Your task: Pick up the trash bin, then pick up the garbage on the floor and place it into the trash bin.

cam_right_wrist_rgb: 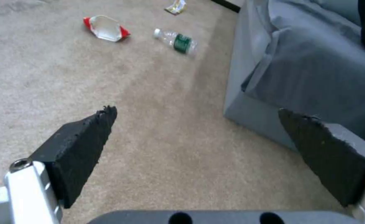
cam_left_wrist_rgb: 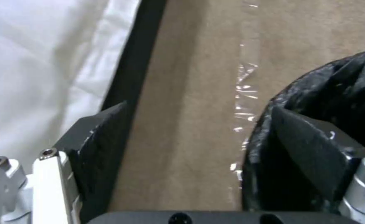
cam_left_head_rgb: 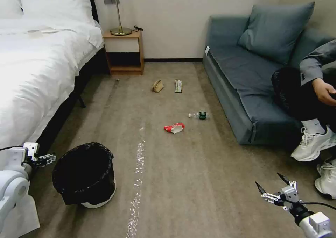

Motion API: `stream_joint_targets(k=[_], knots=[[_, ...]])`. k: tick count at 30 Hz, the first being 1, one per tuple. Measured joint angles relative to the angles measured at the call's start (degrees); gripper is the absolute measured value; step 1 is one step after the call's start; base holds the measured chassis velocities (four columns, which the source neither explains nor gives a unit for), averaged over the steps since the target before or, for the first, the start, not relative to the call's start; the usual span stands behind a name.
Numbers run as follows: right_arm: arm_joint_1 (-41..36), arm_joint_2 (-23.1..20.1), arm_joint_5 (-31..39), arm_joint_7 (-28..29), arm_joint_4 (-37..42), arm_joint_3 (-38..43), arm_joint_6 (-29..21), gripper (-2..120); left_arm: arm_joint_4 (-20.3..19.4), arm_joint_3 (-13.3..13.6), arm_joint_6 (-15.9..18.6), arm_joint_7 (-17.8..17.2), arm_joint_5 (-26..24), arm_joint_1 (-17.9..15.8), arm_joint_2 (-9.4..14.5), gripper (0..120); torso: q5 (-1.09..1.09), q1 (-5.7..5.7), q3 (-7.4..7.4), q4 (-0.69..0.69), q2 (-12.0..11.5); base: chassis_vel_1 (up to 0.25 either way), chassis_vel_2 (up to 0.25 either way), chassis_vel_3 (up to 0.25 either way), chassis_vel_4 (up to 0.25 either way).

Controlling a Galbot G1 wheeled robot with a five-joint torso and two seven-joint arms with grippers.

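The left gripper (cam_left_head_rgb: 49,158) reaches in low from the robot's left, between the bed (cam_left_head_rgb: 35,73) and the trash bin (cam_left_head_rgb: 85,175), its fingers (cam_left_wrist_rgb: 101,143) spread wide and holding nothing. In the left wrist view one finger overlaps the bin's black-bagged rim; whether it touches cannot be told. The bin stands on the carpet (cam_left_head_rgb: 196,182), upright, its white base partly hidden by the bag. The right gripper (cam_left_head_rgb: 271,186) hovers over bare carpet near the sofa (cam_left_head_rgb: 238,73), fingers (cam_right_wrist_rgb: 82,146) wide apart and empty. Farther off lie the red-and-white wrapper (cam_left_head_rgb: 174,128), the bottle (cam_left_head_rgb: 199,115), the tan paper bag (cam_left_head_rgb: 158,86) and the flat wrapper (cam_left_head_rgb: 178,86), whose print is too small to read.
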Motion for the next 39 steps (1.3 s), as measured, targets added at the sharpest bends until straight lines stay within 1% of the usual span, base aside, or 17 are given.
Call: stream_joint_targets(k=[1, 4, 5, 7, 8, 10, 11, 13, 17, 19, 24, 31, 39], knots=[[0.0, 0.0, 0.0, 0.0, 0.0, 0.0, 0.0, 100, 0.0, 0.0, 0.0, 0.0, 0.0, 0.0, 0.0, 90, 0.0, 0.0, 0.0, 0.0, 0.0, 0.0, 0.0, 0.0, 0.0], [0.7, 0.2, -0.1, 0.1, 0.2, -0.6, -0.7, 100, 1.9, 1.9, 0.3, 2.1, -1.1, -2.4, 0.5, 90, 0.01, 0.0, 0.0, 0.0, 0.0, 0.0, 0.0, 0.0, 0.0], [0.7, 0.2, -0.1, 0.1, 0.2, -0.6, -0.7, 100, 1.9, 1.9, 0.3, 2.1, -1.1, -2.4, 0.5, 90, 0.01, 0.0, 0.0, 0.0, 0.0, 0.0, 0.0, 0.0, 0.0], [1.3, 0.3, -0.1, 0.2, 0.1, -1.0, -1.2, 100, 2.9, 3.5, 1.0, 3.1, -1.6, -4.0, 0.7, 91, 0.01, 0.0, 0.0, 0.0, 0.0, 0.0, 0.0, 0.0, 0.0], [1.3, 0.3, -0.1, 0.2, 0.1, -1.0, -1.2, 100, 2.9, 3.5, 1.0, 3.1, -1.6, -4.0, 0.7, 91, 0.01, 0.0, 0.0, 0.0, 0.0, 0.0, 0.0, 0.0, 0.0], [2.1, 0.3, 0.1, 0.3, -0.2, -1.5, -1.6, 100, 3.6, 5.3, 1.7, 3.5, -2.2, -5.5, 0.8, 91, 0.01, 0.0, 0.0, 0.0, 0.0, 0.0, 0.0, 0.0, 0.0], [2.1, 0.3, 0.1, 0.3, -0.2, -1.5, -1.6, 100, 3.6, 5.3, 1.7, 3.5, -2.2, -5.5, 0.8, 91, 0.01, 0.0, 0.0, 0.0, 0.0, 0.0, 0.0, 0.0, 0.0], [3.2, 0.2, 0.3, 0.4, -1.0, -2.2, -1.9, 100, 4.2, 6.3, 2.2, 3.5, -2.2, -6.2, 0.7, 93, 0.0, 0.0, 0.0, -0.01, 0.0, 0.0, 0.0, 0.0, 0.0], [5.1, 0.0, 0.7, 0.5, -2.4, -3.8, -2.1, 100, 4.8, 6.5, 2.9, 3.5, -1.8, -6.2, 0.4, 93, 0.01, 0.0, 0.0, 0.01, 0.0, 0.0, 0.0, 0.0, 0.0], [6.8, -0.3, 1.2, 0.6, -3.4, -5.2, -2.4, 100, 5.7, 6.5, 3.3, 3.5, -1.5, -6.4, 0.4, 93, 0.01, 0.0, 0.0, 0.01, 0.0, 0.0, 0.0, 0.0, 0.0], [9.2, -0.6, 2.0, 0.6, -4.8, -7.2, -2.9, 100, 7.0, 6.5, 3.4, 3.5, -1.3, -6.8, 0.3, 93, 0.01, 0.0, 0.0, -0.01, 0.0, 0.0, 0.0, 0.0, 0.0], [12.5, -0.9, 2.7, 0.6, -7.1, -10.6, -3.2, 100, 8.1, 6.5, 3.4, 3.7, -1.1, -7.3, -0.7, 91, 0.01, 0.0, 0.0, 0.0, 0.0, 0.0, 0.0, 0.0, 0.0], [14.4, -1.2, 4.2, 0.5, -7.9, -12.6, -3.2, 100, 10.1, 9.0, 3.0, 4.9, 0.8, -9.3, -2.0, 91, 0.01, 0.0, 0.0, 0.0, 0.0, 0.0, 0.0, 0.0, 0.0]])
